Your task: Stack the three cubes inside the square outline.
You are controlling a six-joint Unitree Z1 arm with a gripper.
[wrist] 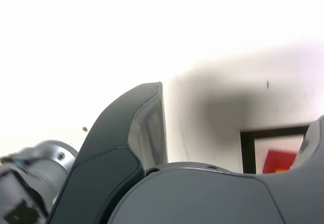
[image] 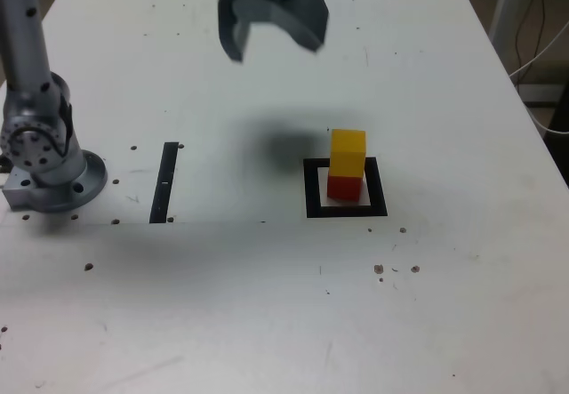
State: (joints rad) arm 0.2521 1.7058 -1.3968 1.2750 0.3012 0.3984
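Tool (image: 271,34) spread wide, empty, hovering over mid-counter. Yellow cube (image: 348,151) sits on red cube (image: 344,186) inside square outline (image: 312,189), mid-counter. Green cube not visible. Cubes look light, rigid; pinch opposite flat faces.

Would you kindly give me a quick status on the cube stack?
Gripper open, empty, raised off the stack. Yellow cube sits on red cube inside square outline. Green cube not visible. Nothing in the way.
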